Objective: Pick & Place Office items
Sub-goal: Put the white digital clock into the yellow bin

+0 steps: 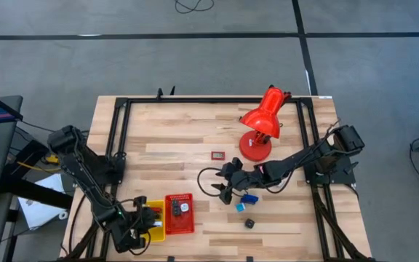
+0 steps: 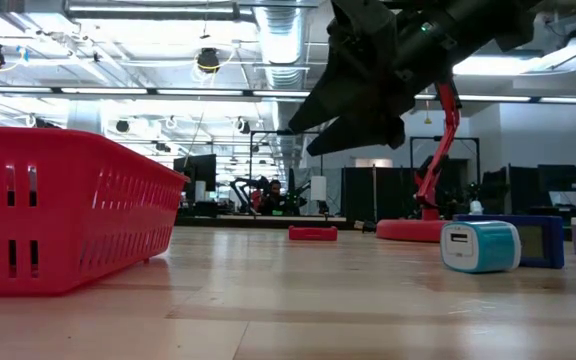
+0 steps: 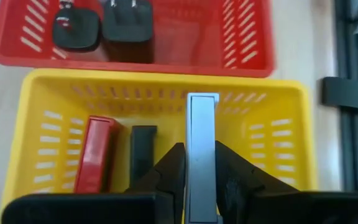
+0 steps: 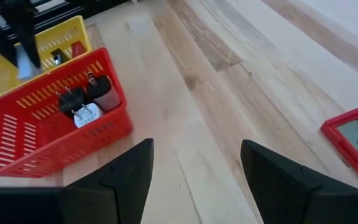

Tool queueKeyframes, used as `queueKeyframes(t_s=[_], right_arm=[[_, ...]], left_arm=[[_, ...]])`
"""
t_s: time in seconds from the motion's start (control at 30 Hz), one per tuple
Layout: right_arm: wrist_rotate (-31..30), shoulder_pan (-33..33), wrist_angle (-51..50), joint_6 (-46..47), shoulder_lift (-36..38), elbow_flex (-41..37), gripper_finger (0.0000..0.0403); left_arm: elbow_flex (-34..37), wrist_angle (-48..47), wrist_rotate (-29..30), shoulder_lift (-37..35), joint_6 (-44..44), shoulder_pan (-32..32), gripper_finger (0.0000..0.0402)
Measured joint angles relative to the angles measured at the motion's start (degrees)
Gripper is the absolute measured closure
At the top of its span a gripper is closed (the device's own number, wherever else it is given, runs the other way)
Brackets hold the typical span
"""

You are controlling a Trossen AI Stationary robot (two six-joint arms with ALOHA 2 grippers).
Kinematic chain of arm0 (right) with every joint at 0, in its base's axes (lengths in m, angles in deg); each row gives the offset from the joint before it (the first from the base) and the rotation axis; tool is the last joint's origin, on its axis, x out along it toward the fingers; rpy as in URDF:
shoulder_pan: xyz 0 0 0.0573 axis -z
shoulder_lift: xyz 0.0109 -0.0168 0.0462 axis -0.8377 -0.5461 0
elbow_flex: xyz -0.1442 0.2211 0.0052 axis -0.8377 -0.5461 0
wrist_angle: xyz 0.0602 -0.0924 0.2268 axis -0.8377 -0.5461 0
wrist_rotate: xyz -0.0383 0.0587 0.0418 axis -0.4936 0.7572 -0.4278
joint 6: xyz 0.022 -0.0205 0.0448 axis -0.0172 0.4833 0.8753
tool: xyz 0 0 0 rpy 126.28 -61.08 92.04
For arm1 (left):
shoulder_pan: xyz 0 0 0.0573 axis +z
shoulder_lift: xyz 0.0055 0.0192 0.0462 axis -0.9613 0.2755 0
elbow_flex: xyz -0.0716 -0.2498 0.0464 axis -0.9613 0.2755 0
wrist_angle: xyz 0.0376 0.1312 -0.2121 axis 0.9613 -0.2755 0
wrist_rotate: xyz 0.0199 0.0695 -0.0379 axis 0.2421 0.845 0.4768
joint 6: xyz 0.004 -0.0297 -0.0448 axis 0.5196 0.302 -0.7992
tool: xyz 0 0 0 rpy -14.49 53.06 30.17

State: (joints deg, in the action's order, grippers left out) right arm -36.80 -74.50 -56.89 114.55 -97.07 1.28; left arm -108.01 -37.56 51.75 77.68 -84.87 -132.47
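My left gripper [image 3: 201, 155] hangs over the yellow tray [image 3: 284, 124] at the table's near left, shut on a silver-white stick [image 3: 201, 124]. A red piece [image 3: 96, 155] and a black piece [image 3: 143, 149] lie in that tray. The red tray [image 1: 180, 222] beside it holds black plug pieces [image 3: 128, 28] and a white one [image 4: 86, 115]. My right gripper [image 1: 228, 183] hovers open over bare wood at mid-table. A blue piece [image 1: 249, 198], a white-teal block [image 2: 480, 246] and a black piece [image 1: 249, 223] lie near it, and a flat red piece [image 1: 218, 154] lies farther back. My left gripper pinches the silver-white stick by its two long sides [image 3: 194, 171] between the two fingers. The fingers slant down from above and lie along the stick. The stick's free end [image 3: 202, 101] points into the yellow tray; whether it touches the tray floor, I cannot tell.
A large red desk lamp [image 1: 262, 124] stands at the far right, its base just behind my right arm. A black frame [image 1: 118, 109] runs along the table's far and side edges. Bare wood lies between the red tray and my right gripper.
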Motion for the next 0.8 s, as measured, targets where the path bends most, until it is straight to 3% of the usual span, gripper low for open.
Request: queueKeyframes(t_s=[0.33,0.8], right_arm=[[0.00,0.00,0.25,0.00,0.00,0.00,0.0168],[0.00,0.00,0.27,0.00,0.00,0.00,0.0168]], left_arm=[[0.00,-1.04,0.91,3.75,-1.42,0.02,0.0344],[0.02,-5.00,0.66,3.80,-5.45,-0.07,0.0335]])
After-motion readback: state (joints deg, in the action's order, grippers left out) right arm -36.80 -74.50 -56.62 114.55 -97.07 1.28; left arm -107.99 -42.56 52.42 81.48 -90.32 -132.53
